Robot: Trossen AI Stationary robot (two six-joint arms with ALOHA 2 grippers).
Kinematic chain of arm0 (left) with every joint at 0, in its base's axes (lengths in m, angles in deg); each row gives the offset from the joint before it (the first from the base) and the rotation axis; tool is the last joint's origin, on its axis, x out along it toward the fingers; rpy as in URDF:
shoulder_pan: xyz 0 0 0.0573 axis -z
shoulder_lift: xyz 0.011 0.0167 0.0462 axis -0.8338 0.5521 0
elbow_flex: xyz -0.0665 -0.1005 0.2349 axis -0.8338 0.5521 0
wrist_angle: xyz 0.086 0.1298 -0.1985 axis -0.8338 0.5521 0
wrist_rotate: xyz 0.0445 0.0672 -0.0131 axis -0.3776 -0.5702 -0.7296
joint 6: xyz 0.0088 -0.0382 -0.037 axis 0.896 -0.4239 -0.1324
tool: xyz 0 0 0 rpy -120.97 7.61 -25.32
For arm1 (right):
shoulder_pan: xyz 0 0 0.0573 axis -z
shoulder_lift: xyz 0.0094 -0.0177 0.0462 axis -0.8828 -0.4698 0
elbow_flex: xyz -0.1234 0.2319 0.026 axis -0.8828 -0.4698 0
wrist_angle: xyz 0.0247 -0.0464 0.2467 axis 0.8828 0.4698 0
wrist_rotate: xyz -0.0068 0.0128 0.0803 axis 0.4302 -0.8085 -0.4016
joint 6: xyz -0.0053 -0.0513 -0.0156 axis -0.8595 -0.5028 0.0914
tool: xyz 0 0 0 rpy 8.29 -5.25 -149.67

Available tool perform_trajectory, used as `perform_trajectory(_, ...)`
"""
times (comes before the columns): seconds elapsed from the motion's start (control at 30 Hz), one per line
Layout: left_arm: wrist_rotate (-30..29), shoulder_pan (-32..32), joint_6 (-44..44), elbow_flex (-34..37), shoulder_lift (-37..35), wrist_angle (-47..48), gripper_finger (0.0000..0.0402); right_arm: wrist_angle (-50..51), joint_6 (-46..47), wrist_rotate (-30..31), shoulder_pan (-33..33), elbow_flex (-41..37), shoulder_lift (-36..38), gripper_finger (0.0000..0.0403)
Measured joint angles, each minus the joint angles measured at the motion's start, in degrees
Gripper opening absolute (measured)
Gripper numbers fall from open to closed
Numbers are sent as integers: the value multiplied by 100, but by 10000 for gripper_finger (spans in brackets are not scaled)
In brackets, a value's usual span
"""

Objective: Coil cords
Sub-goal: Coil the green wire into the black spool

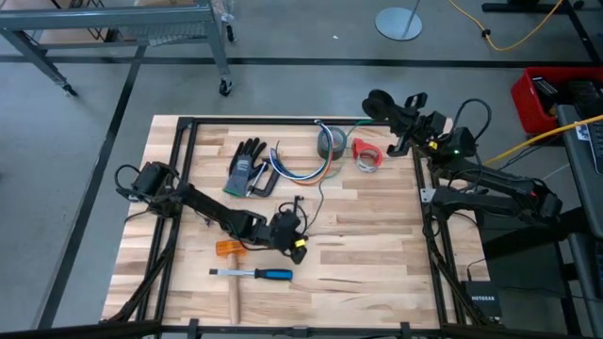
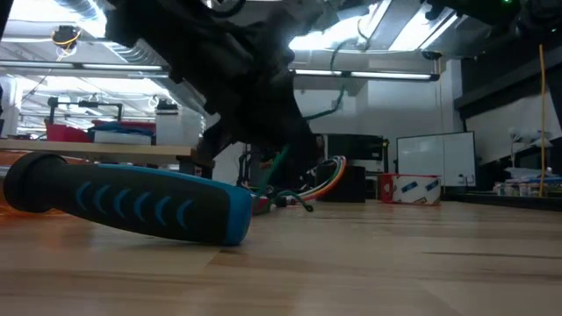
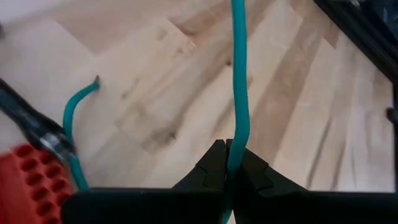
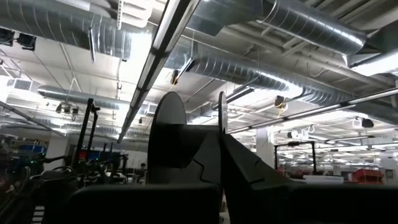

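Note:
The bundle of blue, orange, white and green cords (image 1: 301,171) lies on the table between a dark glove (image 1: 247,165) and a grey tape roll (image 1: 332,141); it also shows in the low view (image 2: 325,175). A small black C-clamp lies beside the glove. My left gripper (image 1: 294,234) is low over the table's middle, shut on a green cord (image 3: 237,74) that runs off toward the bundle. Another stretch of green cord (image 3: 73,112) curls on the wood with a free end. My right gripper (image 1: 379,100) is raised at the far right, shut on the rim of a black spool, pointing at the ceiling (image 4: 220,140). My left gripper pinches the green cord (image 3: 234,146) between its two fingertips. The cord leaves the tips in line with the fingers and runs fairly straight across the wood toward the bundle. Which part of the cord's length this is does not show.
A black-and-blue screwdriver (image 1: 254,273) and a hammer with an orange head (image 1: 229,250) lie near the front edge, close to my left gripper; the screwdriver handle fills the low view's left (image 2: 132,204). A red tape ring (image 1: 366,154) lies by the grey roll.

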Motion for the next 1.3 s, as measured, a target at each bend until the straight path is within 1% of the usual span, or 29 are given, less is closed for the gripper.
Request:
perform_trajectory(0.17,-15,71,-70,0,0,-293,6,185,4,-5,-1,0,-13,1)
perform_trajectory(0.27,-20,8,219,0,0,-464,21,429,13,-149,-4,0,-16,1)
perform_trajectory(0.37,-22,-63,375,0,-2,-559,48,547,20,-267,-6,0,-15,1)
perform_trajectory(0.57,-24,-243,384,0,-2,-632,120,588,23,-526,-6,0,-15,1)
perform_trajectory(0.7,-63,-396,685,0,-2,-899,147,689,271,-831,-6,0,-15,1)
perform_trajectory(0.77,-274,-470,869,0,-2,-1003,152,798,328,-1081,-6,0,-15,1)
perform_trajectory(0.87,-752,-599,1234,0,-2,-1267,154,939,422,-1504,-6,0,-15,1)
perform_trajectory(0.97,-1043,-769,1490,0,-4,-1470,155,1015,634,-1777,-6,0,-15,1)
perform_trajectory(1.13,-1103,-1162,1753,0,-4,-2014,155,1004,788,-2106,-12,0,-15,1)
perform_trajectory(1.3,-1106,-1514,2440,0,4,-2991,155,1147,795,-2314,-12,0,-17,1)
